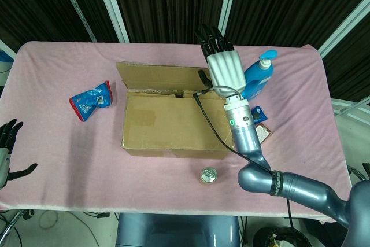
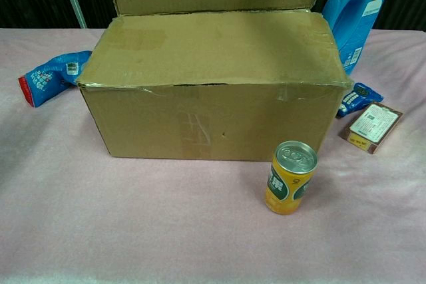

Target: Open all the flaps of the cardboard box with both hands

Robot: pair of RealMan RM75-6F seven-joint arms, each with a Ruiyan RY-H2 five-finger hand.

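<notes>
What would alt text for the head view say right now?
A cardboard box on a pink-covered table has its far flap lifted, with the right hand raised at that flap's right end. The left hand waits, open, at the table's left edge.

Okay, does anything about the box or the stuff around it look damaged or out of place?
The cardboard box looks worn: the front edge of its closed near flap is ragged, with peeling tape. The blue snack pouch lies crumpled on its side left of the box. Nothing has spilled.
</notes>
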